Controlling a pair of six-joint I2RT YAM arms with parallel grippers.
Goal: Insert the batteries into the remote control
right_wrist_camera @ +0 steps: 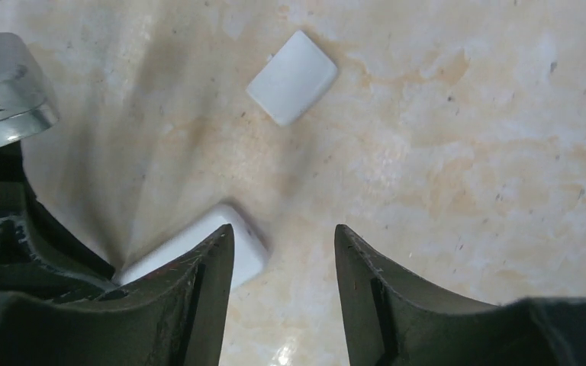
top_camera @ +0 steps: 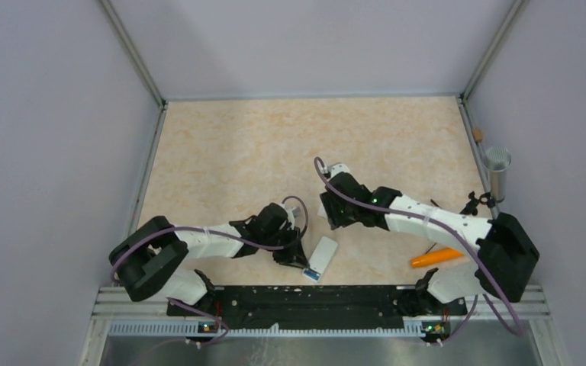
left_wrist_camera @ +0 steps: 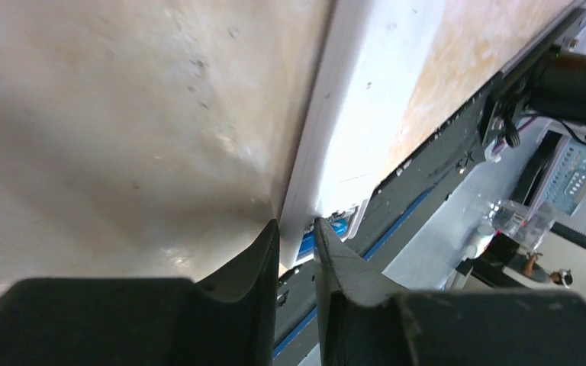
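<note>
Two black pincers sit low over a bench (top_camera: 275, 145) with a pale, mottled, stone-like surface. The remote (top_camera: 323, 255) is a flat white plastic slab lying plain side up near the bench's front edge. It is just beside the left pincer (top_camera: 299, 258) and a little nearer the arm bases than the right pincer (top_camera: 331, 216). A blue patch (top_camera: 313, 274) shows at its near end (too small to say whether it is a battery).

From above, the wrists hide most of both pincers, and the wrist cameras show more. In the left wrist view the left pincer (left_wrist_camera: 295, 225) stands narrow. Its matte, wedge-shaped fingers (left_wrist_camera: 263, 259) straddle the thin long edge of the remote (left_wrist_camera: 366, 91), close to the blue patch (left_wrist_camera: 330, 227). Whether they press on that edge cannot be told.

In the right wrist view the right pincer (right_wrist_camera: 284, 232) is spread wide and holds nothing, with bare bench between its scuffed, curved tips. Ahead of it a small white tile (right_wrist_camera: 292, 76), smooth with rounded corners, lies flat on the bench; the overhead view shows only part of it. A white block (right_wrist_camera: 198, 255) with a rounded corner sits just beside one finger, partly hidden by it. Whether it is the remote's end cannot be told.

Only the overhead view shows the orange cone (top_camera: 436, 258) lying near the right arm's base and the upright metal cylinder (top_camera: 497, 169) at the right wall.
</note>
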